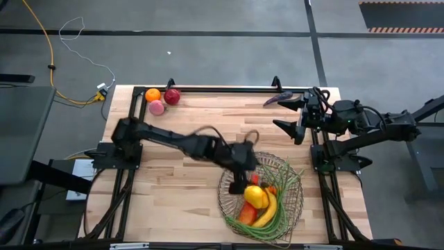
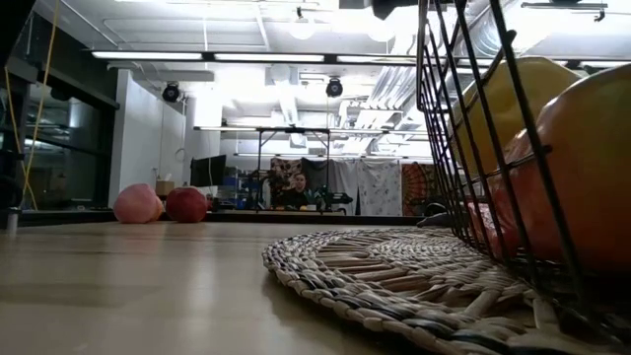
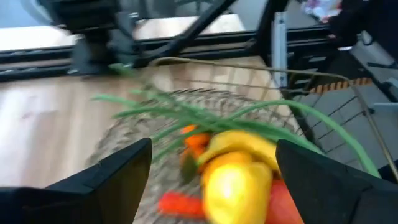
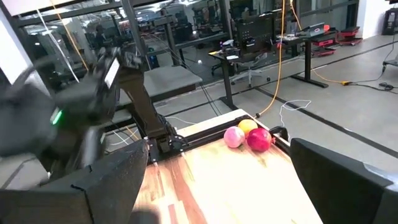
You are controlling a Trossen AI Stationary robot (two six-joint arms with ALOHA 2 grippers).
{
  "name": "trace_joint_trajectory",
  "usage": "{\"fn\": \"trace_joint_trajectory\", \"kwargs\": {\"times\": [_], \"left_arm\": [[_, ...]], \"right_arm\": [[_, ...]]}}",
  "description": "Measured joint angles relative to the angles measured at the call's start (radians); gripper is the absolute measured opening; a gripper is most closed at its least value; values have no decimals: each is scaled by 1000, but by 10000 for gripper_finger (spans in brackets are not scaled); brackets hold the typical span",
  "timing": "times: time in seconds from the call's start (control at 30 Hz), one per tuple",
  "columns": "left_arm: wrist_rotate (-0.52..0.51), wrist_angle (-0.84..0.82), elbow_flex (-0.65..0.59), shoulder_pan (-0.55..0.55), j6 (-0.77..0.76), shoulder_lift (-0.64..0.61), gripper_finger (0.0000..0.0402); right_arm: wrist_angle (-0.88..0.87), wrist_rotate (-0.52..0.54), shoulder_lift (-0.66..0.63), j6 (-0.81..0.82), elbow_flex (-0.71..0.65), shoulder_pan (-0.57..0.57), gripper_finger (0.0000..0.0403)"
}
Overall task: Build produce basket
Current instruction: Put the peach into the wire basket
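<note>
Left gripper [image 1: 243, 182] sits over the basket [image 1: 295, 208] at lower centre-right of the high view, jaws spread wide with nothing between them; the wrist view shows both fingers [image 3: 118, 174] clear of the yellow pear [image 3: 239, 186] right below. Pile under it: pear on top, banana [image 1: 267, 215], something red-orange beneath, long green beans [image 1: 286, 187] draped across and poking over the rim. Main risk as I see it: the pear looks perched, so a finger clipping it or snagging a bean on the way up could roll it out or drag the light wire basket across its woven mat [image 2: 394, 271]. Right gripper [image 1: 295, 114] waits at upper right, jaws wide, empty, with the purple eggplant [image 1: 274, 100] just beside it near the table edge; a sloppy approach could push it off. Orange [image 1: 152, 94], peach [image 1: 157, 107] and apple [image 1: 172, 96] sit at upper left, well apart from the basket, a long reach for the right arm.
</note>
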Motion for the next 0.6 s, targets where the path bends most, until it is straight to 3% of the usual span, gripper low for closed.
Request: {"fn": "trace_joint_trajectory", "kwargs": {"times": [0.23,0.37,0.47,0.6], "left_arm": [[-25,-144,-1,152,0,-207,328],[-24,-146,-20,252,-18,-356,328],[-21,-57,-116,296,-19,-492,328],[-33,122,-353,343,-51,-690,328]], "right_arm": [[-18,2,0,-63,0,0,383],[-52,3,6,-78,0,0,383],[-77,3,13,-71,0,0,383],[-107,2,25,-70,-1,0,383]]}}
